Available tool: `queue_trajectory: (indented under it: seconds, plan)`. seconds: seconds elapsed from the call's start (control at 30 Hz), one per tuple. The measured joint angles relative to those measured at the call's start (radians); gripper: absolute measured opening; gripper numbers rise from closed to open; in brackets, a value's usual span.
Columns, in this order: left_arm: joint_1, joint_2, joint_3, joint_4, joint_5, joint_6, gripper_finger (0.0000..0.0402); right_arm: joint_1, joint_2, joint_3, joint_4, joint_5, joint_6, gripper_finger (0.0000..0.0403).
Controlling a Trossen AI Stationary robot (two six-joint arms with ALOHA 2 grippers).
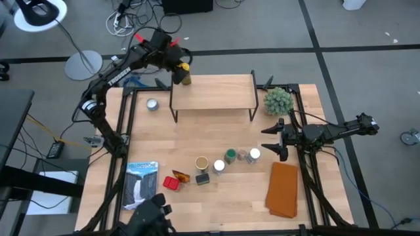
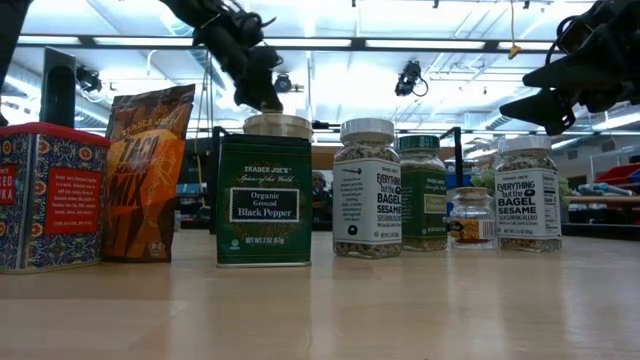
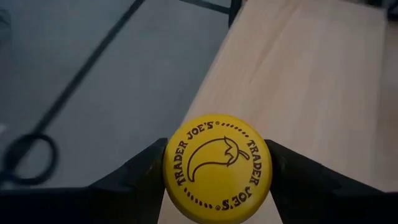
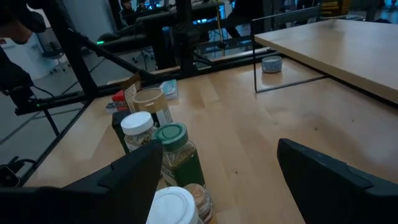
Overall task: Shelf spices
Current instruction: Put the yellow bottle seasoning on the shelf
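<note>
My left gripper (image 1: pixel 183 71) is at the far-left corner of the shelf (image 1: pixel 213 93), shut on a jar with a yellow lid (image 3: pixel 217 168). The other spices stand in a loose group on the table in front of the shelf: a tan-lidded jar (image 1: pixel 202 162), white-lidded jars (image 1: pixel 218 166) (image 1: pixel 254 154), a green-lidded jar (image 1: pixel 230 156), a dark box (image 1: pixel 202 178), an orange packet (image 1: pixel 181 176) and a red tin (image 1: pixel 171 183). My right gripper (image 1: pixel 275 139) hovers open to the right of them, touching nothing. My left gripper pinches the jar at its yellow lid (image 3: pixel 180 177), one finger (image 3: pixel 140 180) on each side of the rim, coming from above at a slant. The jar stays upright over the shelf board's left edge (image 3: pixel 205 93). Whether its base rests on the board cannot be seen.
A flat silver tin (image 1: pixel 152 105) lies left of the shelf, and a spiky green plant (image 1: pixel 277 100) stands at its right end. An orange cloth (image 1: pixel 283 189) lies near the right edge and a blue-covered booklet (image 1: pixel 141 183) near the left. The shelf top is mostly bare.
</note>
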Motion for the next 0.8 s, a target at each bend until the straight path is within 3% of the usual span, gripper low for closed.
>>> queue_trajectory:
  seconds: [0.2, 0.43, 0.8]
  plan:
    - [0.009, -0.013, 0.000, -0.086, 0.030, -0.011, 0.0241, 0.000, 0.000, 0.000, 0.000, 0.000, 0.000, 0.0318]
    - [0.009, -0.013, 0.000, 0.003, -0.054, -0.045, 0.0241, 0.000, 0.000, 0.000, 0.001, 0.000, 0.000, 0.0318]
    - [0.009, -0.013, -0.052, -0.003, -0.092, -0.061, 0.0241, 0.000, 0.000, 0.000, 0.002, 0.000, 0.000, 0.0318]
